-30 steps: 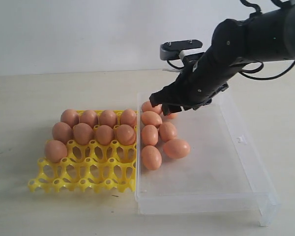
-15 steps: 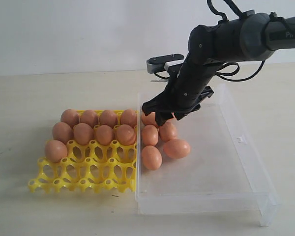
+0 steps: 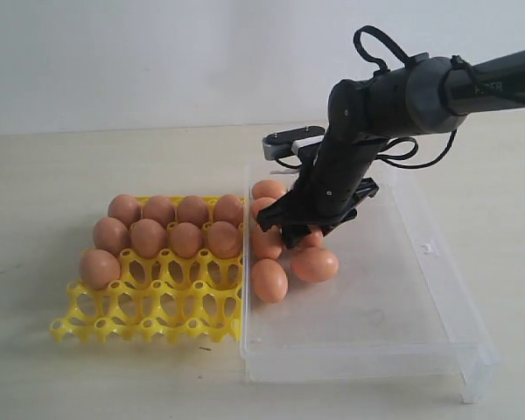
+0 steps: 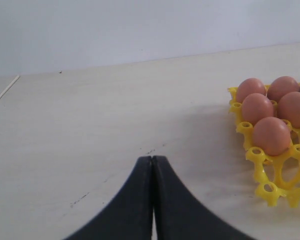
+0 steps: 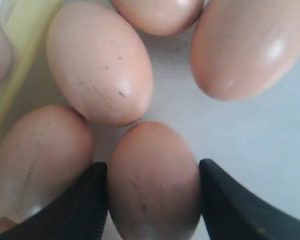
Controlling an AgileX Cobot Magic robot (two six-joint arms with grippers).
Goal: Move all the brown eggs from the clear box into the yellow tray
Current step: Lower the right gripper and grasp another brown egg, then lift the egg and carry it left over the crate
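The yellow tray [image 3: 149, 308] holds several brown eggs [image 3: 166, 226] in its far rows. More brown eggs [image 3: 269, 280] lie at the left end of the clear box [image 3: 402, 324]. My right gripper [image 3: 299, 233] is low in the box among them. In the right wrist view it [image 5: 152, 166] is open, one finger on each side of a single egg [image 5: 154, 200], with neighbouring eggs [image 5: 97, 75] close around it. My left gripper [image 4: 153, 159] is shut on nothing above bare table, with the tray's corner [image 4: 275, 185] off to one side. It is out of the exterior view.
The clear box's low left wall [image 3: 245, 262] stands against the tray's right edge. The near rows of tray cups [image 3: 157, 319] hold nothing. The right half of the box floor [image 3: 394, 271] is bare.
My right arm has moved straight down into the box. The gripper went from above the eggs to sitting around one of them, jaws unchanged.
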